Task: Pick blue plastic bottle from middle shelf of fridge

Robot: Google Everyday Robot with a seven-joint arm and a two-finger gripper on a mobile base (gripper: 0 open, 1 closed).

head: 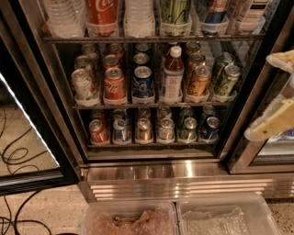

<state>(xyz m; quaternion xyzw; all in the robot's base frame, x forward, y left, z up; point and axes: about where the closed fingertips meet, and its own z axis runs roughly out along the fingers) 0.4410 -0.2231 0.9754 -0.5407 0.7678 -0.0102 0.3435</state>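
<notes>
Refreshment corner, shop or office type: 1 glass-door display fridge (pixel 183 172), wire racks (pixel 138 106) stocked with canned drinks (pixel 114 83), speckled floor (pixel 50 209), loose cables (pixel 16 156), 2 plastic bins (pixel 220 204), hand (pixel 260 95) spread at right edge.

White Coca-Cola script runs across the red can on the top rack (pixel 151 40) and, fainter, the red can (pixel 114 84) below; the gripper (pixel 281 92) hangs at the right edge.
</notes>
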